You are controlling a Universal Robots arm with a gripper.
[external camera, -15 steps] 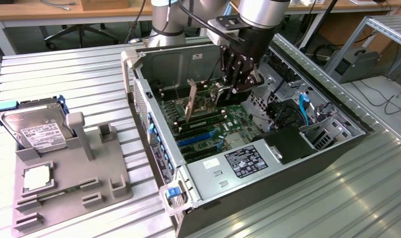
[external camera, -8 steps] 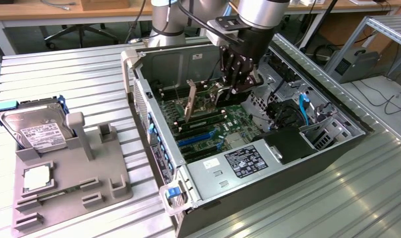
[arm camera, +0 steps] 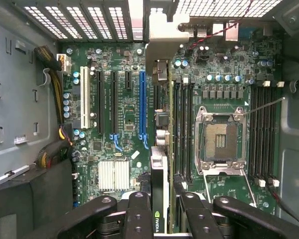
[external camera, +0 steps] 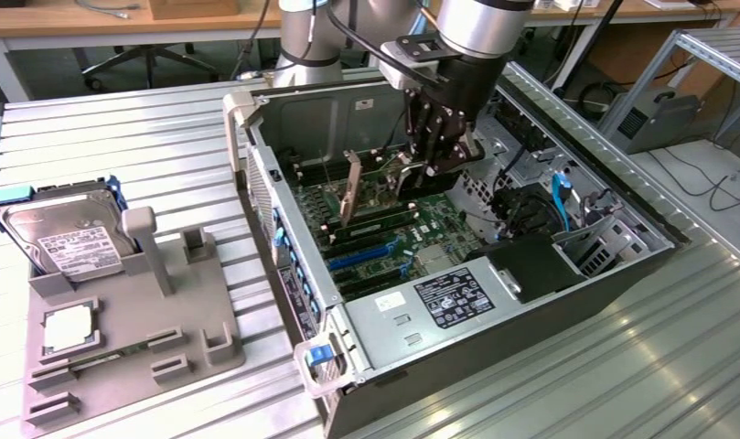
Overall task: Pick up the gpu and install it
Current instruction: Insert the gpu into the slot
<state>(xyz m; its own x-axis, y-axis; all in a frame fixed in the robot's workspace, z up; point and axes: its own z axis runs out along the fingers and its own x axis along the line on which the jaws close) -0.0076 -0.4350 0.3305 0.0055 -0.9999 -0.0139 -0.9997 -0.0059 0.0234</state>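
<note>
Jaws clamped on the gpu (arm camera: 159,209), which hangs edge-on above the board (arm camera: 224,186), apparently just beside the blue slot (arm camera: 142,102): keep it upright, line its edge with the slot, and press down evenly.

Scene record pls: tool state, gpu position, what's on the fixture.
tool: shut on gpu, inside open case
gpu: held edge-on over motherboard, beside blue slot
seated: cannot tell
cpu socket: no chip in it
fixture: grey holder at the exterior view's left, carrying hard drive and small square chip
</note>
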